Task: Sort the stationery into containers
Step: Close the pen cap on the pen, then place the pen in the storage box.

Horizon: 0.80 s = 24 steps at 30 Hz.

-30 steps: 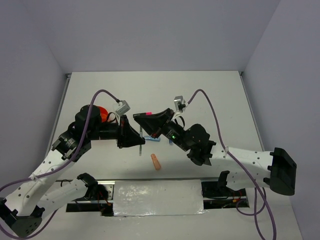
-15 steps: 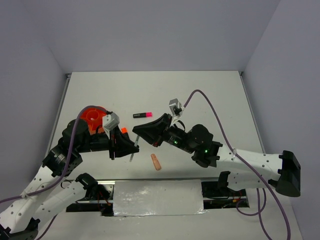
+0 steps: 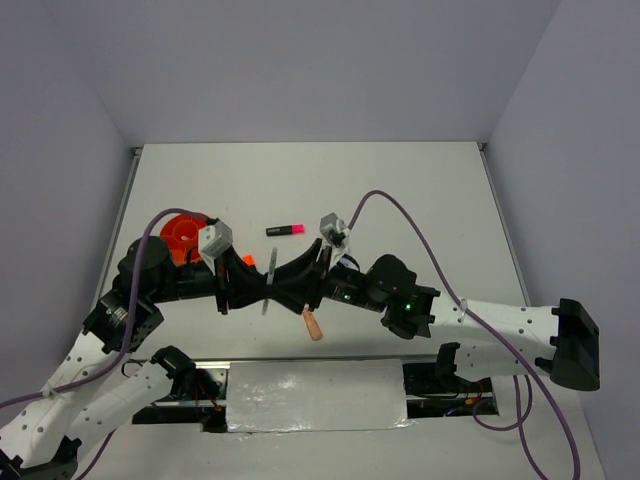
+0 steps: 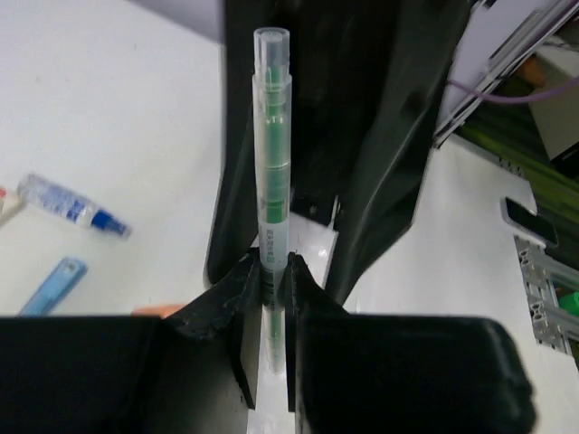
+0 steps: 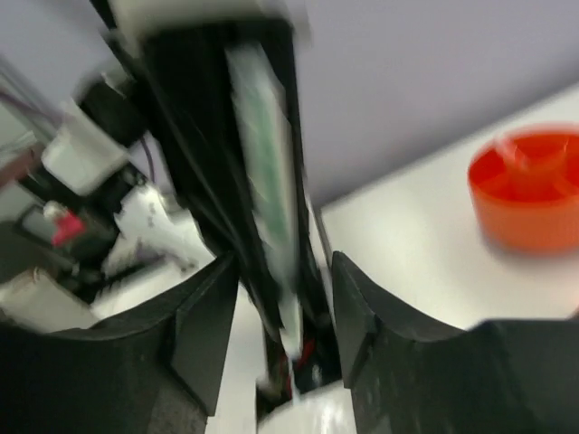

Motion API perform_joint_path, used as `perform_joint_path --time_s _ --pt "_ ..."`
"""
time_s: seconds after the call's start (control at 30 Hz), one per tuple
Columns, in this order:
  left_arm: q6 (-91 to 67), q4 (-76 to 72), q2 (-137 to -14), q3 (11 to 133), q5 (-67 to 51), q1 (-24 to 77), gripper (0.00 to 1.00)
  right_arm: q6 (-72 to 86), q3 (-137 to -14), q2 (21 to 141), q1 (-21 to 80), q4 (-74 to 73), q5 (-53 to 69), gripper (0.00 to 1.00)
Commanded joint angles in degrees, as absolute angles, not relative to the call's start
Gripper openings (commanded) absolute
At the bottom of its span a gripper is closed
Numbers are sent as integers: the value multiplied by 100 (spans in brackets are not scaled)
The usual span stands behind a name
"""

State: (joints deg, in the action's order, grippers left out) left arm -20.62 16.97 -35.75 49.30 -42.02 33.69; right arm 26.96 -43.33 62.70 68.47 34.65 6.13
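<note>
Looked like you were mid-handover: your left gripper [image 4: 271, 271] was clamped on the green pen [image 4: 273, 154] in mid-air, with your right gripper [image 5: 282, 276] spread apart around it. Next, I'd guess, back the right off and drop the pen in the orange tub [image 3: 183, 232].

Clear green-cored pen [image 4: 273, 163] pinched upright in left claw [image 4: 274, 276]; orange tub [image 3: 180, 232] at left; pink-capped highlighter [image 3: 285, 230], peach eraser [image 3: 314, 326] lying apart.

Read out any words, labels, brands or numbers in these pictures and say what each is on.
None can be read.
The clear pen with a green core shows no print.
The white and blue tube carries blue markings too small to read.
The black highlighter with a pink cap is too small to tell.
The right wrist view is blurred throughout.
</note>
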Motion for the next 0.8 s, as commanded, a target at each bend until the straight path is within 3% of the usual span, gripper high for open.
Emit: perform_joint_path --time_s 0.0,0.37,0.53,0.77 --pt "-2082 318 -3638 5116 -4261 3296 0 2628 -4236 6294 7058 2287 1074 54" --pt "-2074 712 -4078 5062 -3973 3524 0 2295 -4728 5609 7058 1741 642 56" --pt "-1987 809 -4026 5115 -3938 3805 0 1908 -5036 5265 6918 1223 79 69" --pt "-1995 730 -3885 5027 -4183 3946 0 1582 -5607 5352 6548 949 412 68"
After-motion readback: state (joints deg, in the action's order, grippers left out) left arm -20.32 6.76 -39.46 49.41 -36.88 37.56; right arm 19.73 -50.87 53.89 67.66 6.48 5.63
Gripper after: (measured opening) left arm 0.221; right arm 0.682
